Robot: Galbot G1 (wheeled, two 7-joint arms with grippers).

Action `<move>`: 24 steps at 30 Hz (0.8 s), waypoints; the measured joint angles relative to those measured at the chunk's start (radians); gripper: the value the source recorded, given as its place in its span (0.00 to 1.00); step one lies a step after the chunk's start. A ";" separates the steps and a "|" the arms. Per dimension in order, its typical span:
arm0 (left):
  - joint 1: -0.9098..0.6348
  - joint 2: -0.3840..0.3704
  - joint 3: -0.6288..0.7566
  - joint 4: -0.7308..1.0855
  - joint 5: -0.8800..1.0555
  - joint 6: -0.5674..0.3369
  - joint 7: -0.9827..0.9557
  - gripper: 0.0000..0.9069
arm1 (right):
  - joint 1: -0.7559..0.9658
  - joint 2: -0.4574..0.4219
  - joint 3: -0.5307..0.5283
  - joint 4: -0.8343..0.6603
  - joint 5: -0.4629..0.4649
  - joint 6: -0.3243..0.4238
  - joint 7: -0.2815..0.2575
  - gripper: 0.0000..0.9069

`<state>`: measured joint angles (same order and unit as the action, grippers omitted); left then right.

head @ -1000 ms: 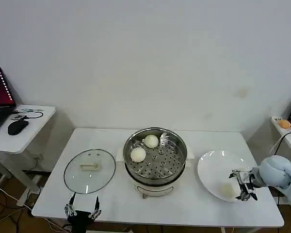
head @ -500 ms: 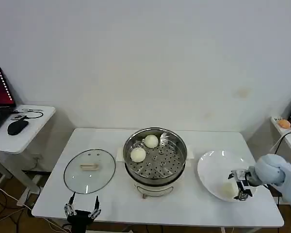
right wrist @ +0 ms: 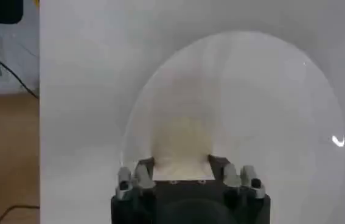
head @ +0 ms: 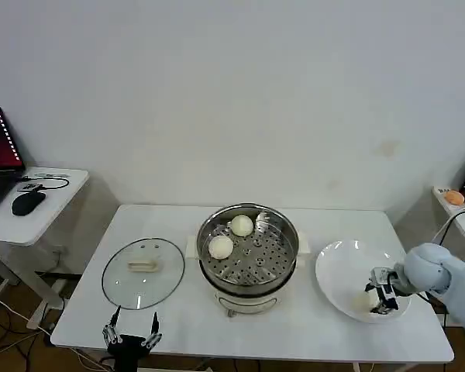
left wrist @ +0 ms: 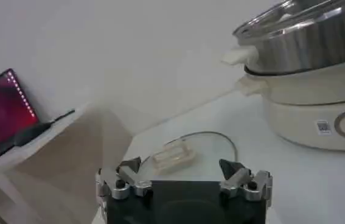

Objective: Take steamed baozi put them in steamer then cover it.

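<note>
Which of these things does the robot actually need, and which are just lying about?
Needed:
- two baozi in steamer
- baozi on plate, right claw around it
- steamer
- cover
- white plate
- left claw, idle

Lying about:
- laptop
- mouse

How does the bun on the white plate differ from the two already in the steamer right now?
The bun on the plate sits between the right tool's open fingers, at the plate's near edge; the two buns in the steamer lie free on the perforated tray, touched by nothing. The plate bun rests on a smooth white surface; the other two sit inside the steamer, toward its left and rear. All three are round, smooth and cream-white.
</note>
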<state>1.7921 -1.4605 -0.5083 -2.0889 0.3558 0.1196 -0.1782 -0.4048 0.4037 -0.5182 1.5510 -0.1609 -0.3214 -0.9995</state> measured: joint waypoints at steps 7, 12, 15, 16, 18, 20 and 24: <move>-0.003 0.000 0.001 -0.001 0.000 0.001 0.000 1.00 | 0.027 -0.009 -0.011 0.006 0.020 -0.001 -0.003 0.53; -0.002 0.004 -0.002 -0.001 -0.004 0.001 0.000 1.00 | 0.074 -0.023 -0.028 0.008 0.040 0.006 -0.009 0.54; 0.001 0.008 -0.006 -0.001 -0.009 0.000 0.000 1.00 | 0.127 -0.029 -0.046 0.006 0.056 0.012 -0.014 0.54; 0.001 0.009 -0.008 -0.001 -0.011 0.000 0.000 1.00 | 0.145 -0.029 -0.051 0.006 0.062 0.013 -0.016 0.54; 0.002 0.011 -0.012 -0.002 -0.014 -0.001 0.000 1.00 | 0.187 -0.029 -0.063 0.006 0.076 0.015 -0.019 0.54; 0.003 0.012 -0.016 -0.001 -0.017 -0.002 -0.001 1.00 | 0.243 -0.024 -0.088 0.006 0.092 0.018 -0.022 0.54; 0.006 0.014 -0.020 -0.001 -0.022 -0.002 -0.001 1.00 | 0.380 -0.009 -0.156 0.004 0.125 0.021 -0.025 0.54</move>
<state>1.7986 -1.4462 -0.5287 -2.0897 0.3340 0.1175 -0.1790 -0.0244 0.3947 -0.6744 1.5551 -0.0360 -0.3003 -1.0246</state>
